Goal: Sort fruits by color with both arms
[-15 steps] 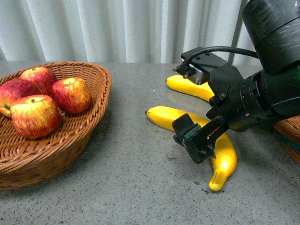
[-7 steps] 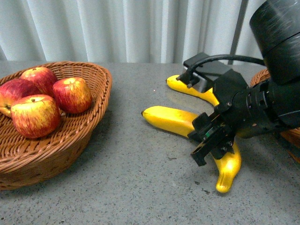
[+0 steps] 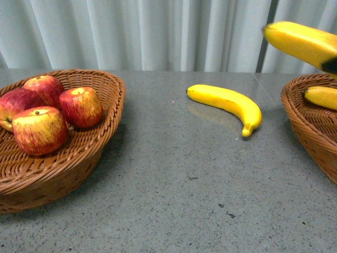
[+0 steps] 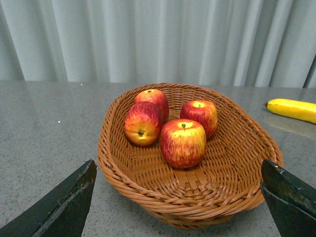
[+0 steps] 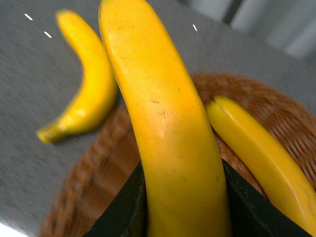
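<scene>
My right gripper point(image 5: 180, 207) is shut on a yellow banana point(image 5: 163, 123) and holds it in the air above the right wicker basket point(image 5: 94, 187); the banana shows at the top right of the front view point(image 3: 300, 43). Another banana point(image 3: 321, 97) lies in that basket. A third banana point(image 3: 226, 101) lies on the grey table. Several red apples point(image 3: 80, 106) sit in the left wicker basket point(image 3: 79, 158). My left gripper point(image 4: 180, 197) is open and empty, just short of that basket's near rim point(image 4: 187, 207); its fingers point(image 4: 64, 207) stand wide apart.
The grey speckled table point(image 3: 174, 190) runs between the two baskets. A pale curtain point(image 3: 131, 31) hangs behind the table.
My right gripper has lifted the near banana off the table and carried it up and to the right, over the right basket. The arm has left the middle of the front view.
</scene>
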`<action>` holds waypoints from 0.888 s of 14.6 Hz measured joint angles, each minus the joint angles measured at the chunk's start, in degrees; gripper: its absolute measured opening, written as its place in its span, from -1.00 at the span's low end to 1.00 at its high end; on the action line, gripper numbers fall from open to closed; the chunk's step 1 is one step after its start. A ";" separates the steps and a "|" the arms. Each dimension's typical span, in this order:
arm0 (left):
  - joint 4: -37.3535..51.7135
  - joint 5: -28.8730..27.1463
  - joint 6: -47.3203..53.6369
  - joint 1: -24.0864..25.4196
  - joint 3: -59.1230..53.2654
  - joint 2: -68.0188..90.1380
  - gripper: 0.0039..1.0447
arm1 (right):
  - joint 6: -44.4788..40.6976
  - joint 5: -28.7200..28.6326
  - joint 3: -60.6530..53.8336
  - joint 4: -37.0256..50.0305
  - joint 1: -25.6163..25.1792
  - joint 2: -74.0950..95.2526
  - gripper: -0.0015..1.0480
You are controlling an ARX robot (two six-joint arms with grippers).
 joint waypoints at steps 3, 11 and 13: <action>0.00 0.00 0.00 0.00 0.00 0.00 0.88 | -5.62 -0.94 -4.85 -4.92 -10.34 -0.57 -0.35; 0.00 0.00 0.00 0.00 0.00 0.00 0.88 | -4.46 -2.86 4.46 -2.47 -3.15 3.69 0.86; 0.00 0.00 0.00 0.00 0.00 0.00 0.88 | -1.88 -4.02 12.46 -2.56 2.27 10.54 0.87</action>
